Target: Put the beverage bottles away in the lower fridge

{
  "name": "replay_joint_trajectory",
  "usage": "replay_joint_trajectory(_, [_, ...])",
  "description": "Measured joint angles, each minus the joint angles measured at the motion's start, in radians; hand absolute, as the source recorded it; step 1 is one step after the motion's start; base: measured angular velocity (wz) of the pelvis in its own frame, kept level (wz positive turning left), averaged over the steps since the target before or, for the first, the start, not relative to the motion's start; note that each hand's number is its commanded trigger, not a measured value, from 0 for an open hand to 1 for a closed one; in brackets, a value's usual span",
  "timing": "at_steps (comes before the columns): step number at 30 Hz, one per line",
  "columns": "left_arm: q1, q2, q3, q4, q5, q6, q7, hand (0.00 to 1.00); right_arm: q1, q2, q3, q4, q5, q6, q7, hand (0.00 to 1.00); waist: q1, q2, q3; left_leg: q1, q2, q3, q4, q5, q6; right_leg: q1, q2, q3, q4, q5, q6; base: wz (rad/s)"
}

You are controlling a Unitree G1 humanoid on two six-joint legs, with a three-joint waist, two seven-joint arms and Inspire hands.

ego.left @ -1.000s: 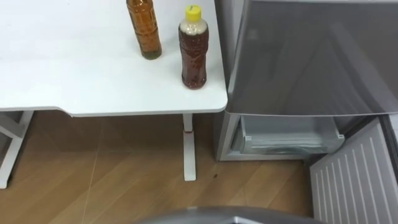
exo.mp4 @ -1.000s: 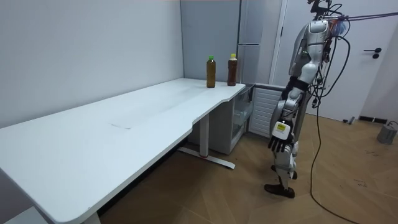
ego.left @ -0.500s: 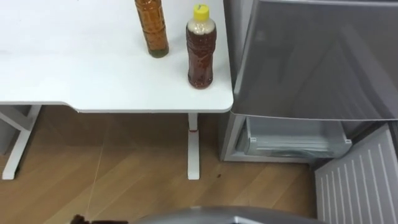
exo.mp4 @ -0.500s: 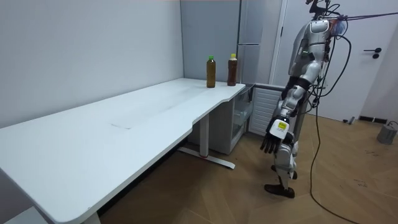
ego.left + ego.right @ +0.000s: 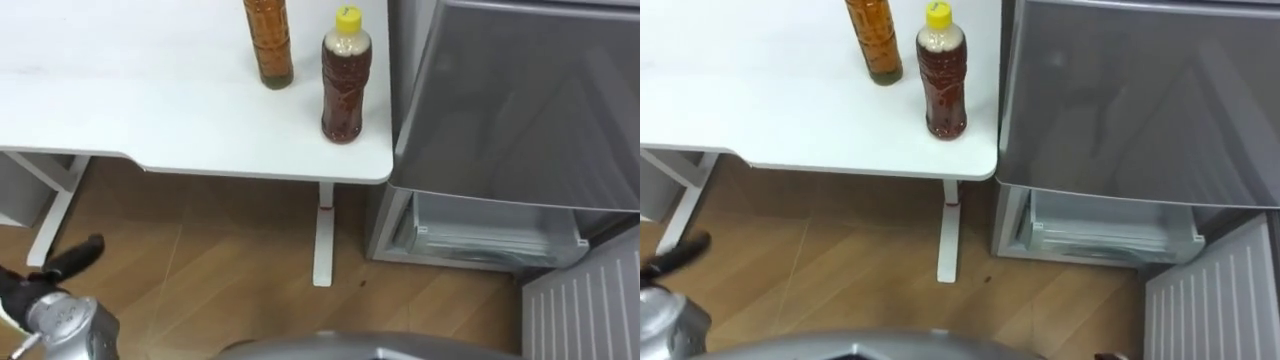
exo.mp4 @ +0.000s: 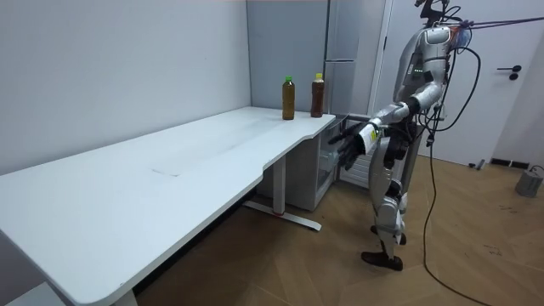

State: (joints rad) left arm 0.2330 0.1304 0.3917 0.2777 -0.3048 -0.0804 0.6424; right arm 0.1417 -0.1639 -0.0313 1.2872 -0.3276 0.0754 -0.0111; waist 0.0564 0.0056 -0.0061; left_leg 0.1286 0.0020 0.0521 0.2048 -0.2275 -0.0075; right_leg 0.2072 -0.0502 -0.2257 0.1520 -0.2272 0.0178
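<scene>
Left robot hand (image 5: pixel 55 268): risen from beside the thigh, fingers loosely apart, empty.
Yellow-capped bottle (image 5: pixel 345 80): nearest table (image 5: pixel 120 90) edge; best gripped mid-body, upright.

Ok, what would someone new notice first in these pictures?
Two brown drinks, a yellow-capped bottle and a second bottle, stand on the corner of the white table, beside the grey fridge. The fridge's lower compartment is open, its door swung out. The left robot hand is held out, open, toward the table.
</scene>
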Motion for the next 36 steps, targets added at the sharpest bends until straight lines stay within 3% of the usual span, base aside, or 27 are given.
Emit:
replay_joint_trajectory(2, [-0.001, 0.005, 0.0, -0.107, 0.004, -0.029, 0.03, 0.0, 0.015, 0.0, -0.003, 0.0, 0.004, -0.004, 0.001, 0.0, -0.001, 0.001, 0.0001, 0.001, -0.001, -0.005, 0.0, 0.0, 0.0, 0.003, 0.0, -0.001, -0.001, 0.0, 0.0, 0.0])
replay_joint_trajectory(7, [0.0, 0.007, 0.001, -0.314, 0.022, -0.057, 0.074, 0.0, 0.039, 0.001, -0.004, -0.006, -0.005, -0.012, 0.021, 0.0, -0.002, -0.003, 0.0018, -0.003, -0.001, -0.011, 0.002, 0.0, 0.0, 0.0, 0.0, -0.002, -0.001, 0.0, 0.0, 0.01])
replay_joint_trajectory(9, [-0.001, 0.01, -0.001, -0.39, 0.042, -0.059, 0.064, 0.0, 0.036, 0.006, -0.004, -0.003, -0.017, -0.013, 0.035, 0.0, -0.008, -0.011, 0.0059, -0.005, -0.001, -0.012, 0.002, 0.0, 0.0, -0.002, 0.001, -0.003, -0.002, 0.0, 0.0, 0.02])
replay_joint_trajectory(10, [-0.001, 0.011, -0.001, -0.44, 0.044, -0.061, 0.054, 0.0, 0.034, 0.01, -0.004, 0.0, -0.018, -0.014, 0.042, 0.0, -0.015, -0.007, 0.0036, -0.008, -0.002, -0.013, 0.005, 0.0, 0.0, -0.002, 0.0, -0.003, -0.002, 0.0, 0.0, 0.04])
replay_joint_trajectory(14, [-0.014, 0.025, -0.007, -0.575, 0.057, -0.079, 0.007, 0.0, 0.036, 0.017, -0.008, 0.001, -0.004, -0.038, 0.059, 0.0, -0.036, -0.01, 0.0071, -0.012, -0.002, -0.015, 0.01, 0.0, 0.0, -0.001, 0.0, -0.006, -0.002, 0.0, 0.0, 0.02])
replay_joint_trajectory(19, [-0.053, 0.05, -0.043, -0.651, 0.085, -0.11, -0.064, 0.0, 0.03, 0.012, -0.009, 0.031, 0.009, -0.053, 0.071, 0.0, -0.053, -0.006, 0.0097, -0.031, -0.002, -0.014, 0.018, 0.0, 0.0, -0.018, 0.001, -0.004, -0.001, 0.0, -0.001, 0.0])
replay_joint_trajectory(21, [-0.067, 0.056, -0.066, -0.675, 0.087, -0.11, -0.097, 0.0, 0.031, 0.013, -0.01, 0.031, 0.008, -0.053, 0.081, 0.0, -0.055, -0.009, 0.014, -0.031, -0.002, -0.013, 0.017, 0.0, 0.0, -0.017, 0.001, -0.004, 0.0, 0.0, -0.001, 0.0])
replay_joint_trajectory(26, [-0.073, 0.062, -0.134, -0.702, 0.141, -0.109, -0.192, 0.0, 0.035, 0.012, -0.009, 0.029, 0.003, -0.05, 0.094, 0.0, -0.08, -0.01, 0.0143, -0.031, -0.002, -0.01, 0.016, 0.0, 0.0, -0.019, 0.002, 0.004, -0.001, 0.0, -0.001, -0.01])
replay_joint_trajectory(29, [-0.095, 0.062, -0.162, -0.702, 0.14, -0.095, -0.244, 0.0, 0.03, 0.012, -0.007, 0.039, 0.004, -0.048, 0.11, 0.0, -0.085, -0.009, 0.0096, -0.031, 0.0, 0.0, 0.016, 0.0, 0.0, -0.017, 0.002, 0.015, 0.0, 0.001, -0.001, -0.08])
replay_joint_trajectory(36, [-0.136, 0.066, -0.166, -0.703, 0.14, -0.089, -0.333, 0.0, -0.005, 0.01, 0.0, 0.074, 0.0, -0.031, 0.135, 0.0, -0.111, -0.005, 0.0125, -0.03, 0.001, 0.001, 0.017, 0.0, 0.0, -0.019, 0.004, 0.021, 0.001, 0.002, -0.002, -0.01])
